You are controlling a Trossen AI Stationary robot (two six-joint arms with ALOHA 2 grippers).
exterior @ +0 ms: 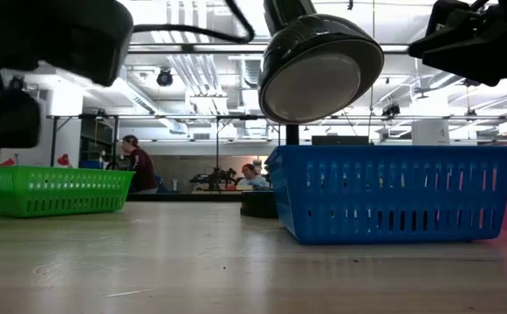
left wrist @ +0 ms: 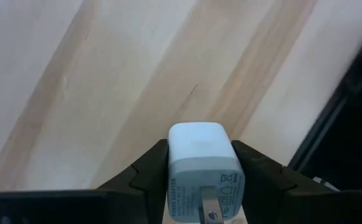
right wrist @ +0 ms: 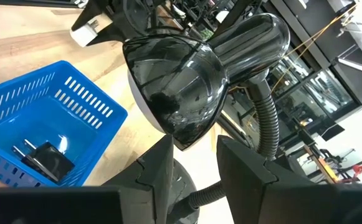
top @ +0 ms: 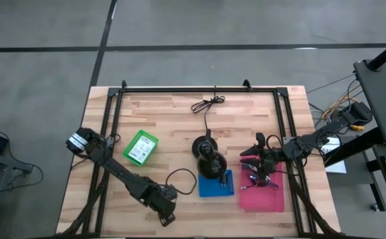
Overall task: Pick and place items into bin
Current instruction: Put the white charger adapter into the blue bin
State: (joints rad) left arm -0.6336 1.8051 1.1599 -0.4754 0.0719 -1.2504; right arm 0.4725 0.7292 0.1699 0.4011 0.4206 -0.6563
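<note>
My left gripper (top: 167, 214) is near the table's near edge, to the left of the blue bin (top: 217, 184), and is shut on a white plug-in charger block (left wrist: 200, 158). The right wrist view shows it far off too, the charger (right wrist: 84, 30) in its fingers. My right gripper (right wrist: 195, 165) is open and empty, hovering at the far end of the pink bin (top: 262, 192), beside the black lamp's head (right wrist: 174, 84). A black charger (right wrist: 43, 158) lies on the floor of the blue bin (right wrist: 37, 118). Small dark and purple oddments (top: 259, 176) lie in the pink bin. My left gripper pinches the white charger block by its two opposite side faces (left wrist: 174, 158), one finger on each. Its rounded end (left wrist: 199, 134) sticks out past the fingertips, and its prong end faces the wrist. The fingers point down at the wood, and the block looks clear of the table.
A black gooseneck lamp (top: 209, 159) stands between the bins, its head (exterior: 318, 74) hanging over the blue bin (exterior: 393, 192). A green bin (top: 141, 147) sits on the table's left part. A black cord (top: 206, 106) runs toward the far edge. People sit in the room beyond (exterior: 135, 161).
</note>
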